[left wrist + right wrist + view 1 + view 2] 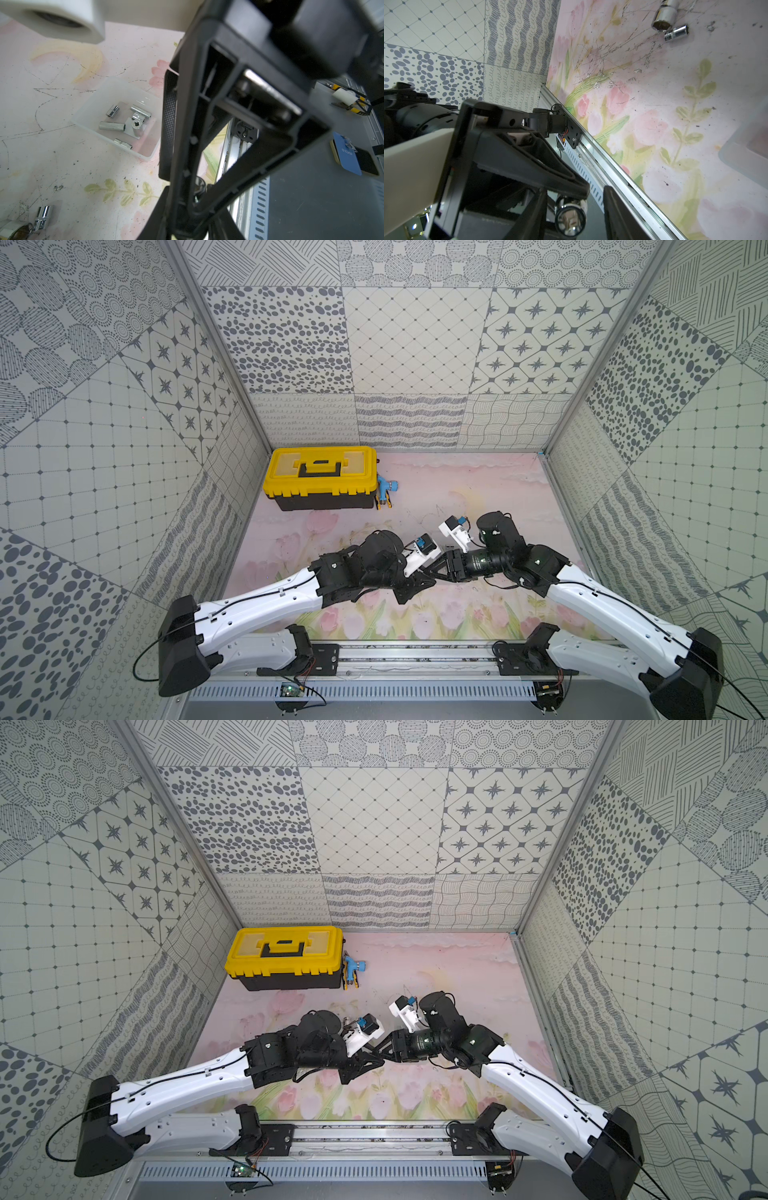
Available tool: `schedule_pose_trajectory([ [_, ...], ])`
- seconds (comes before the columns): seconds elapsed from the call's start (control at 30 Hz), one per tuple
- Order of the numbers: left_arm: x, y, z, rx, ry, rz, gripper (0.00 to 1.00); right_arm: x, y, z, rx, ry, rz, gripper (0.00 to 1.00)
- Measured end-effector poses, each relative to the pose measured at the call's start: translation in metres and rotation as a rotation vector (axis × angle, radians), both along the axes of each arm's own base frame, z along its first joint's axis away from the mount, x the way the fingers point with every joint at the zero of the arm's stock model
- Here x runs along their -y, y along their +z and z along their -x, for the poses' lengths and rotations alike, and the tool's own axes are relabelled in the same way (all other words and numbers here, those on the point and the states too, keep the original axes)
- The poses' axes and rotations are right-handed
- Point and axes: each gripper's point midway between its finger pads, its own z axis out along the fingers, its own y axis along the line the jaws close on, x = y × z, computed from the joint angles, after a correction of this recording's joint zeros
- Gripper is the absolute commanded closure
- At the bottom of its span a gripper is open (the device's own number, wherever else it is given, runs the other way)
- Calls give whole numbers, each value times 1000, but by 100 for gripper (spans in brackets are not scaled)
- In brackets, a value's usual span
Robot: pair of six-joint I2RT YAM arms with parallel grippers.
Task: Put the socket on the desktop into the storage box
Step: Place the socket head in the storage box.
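Left gripper pinches socket mid-air; right gripper straddles it, jaws apart, gap visible: probable handover for drop into storage box.

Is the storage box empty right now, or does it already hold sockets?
Not empty. The left wrist view shows several sockets lying inside the box, and one of them stands on end.

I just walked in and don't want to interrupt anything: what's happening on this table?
The left claw holds a socket in the air; the right claw has its fingers either side of it, seemingly a handover. The storage box holds several sockets; two loose sockets lie on the table.
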Motion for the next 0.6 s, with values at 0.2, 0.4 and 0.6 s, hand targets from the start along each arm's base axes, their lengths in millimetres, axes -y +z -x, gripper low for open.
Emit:
schedule_pose_trajectory([
  [0.2, -1, -2, 0, 14, -6, -9, 100, 0, -3, 2, -10, -4, -17, 66],
  [0.4, -3, -6, -4, 30, 5, -30, 100, -3, -4, 0, -21, -12, -48, 83],
  [0.6, -2, -14, -9, 43, 18, -60, 100, -2, -10, -5, -22, -39, -39, 96],
])
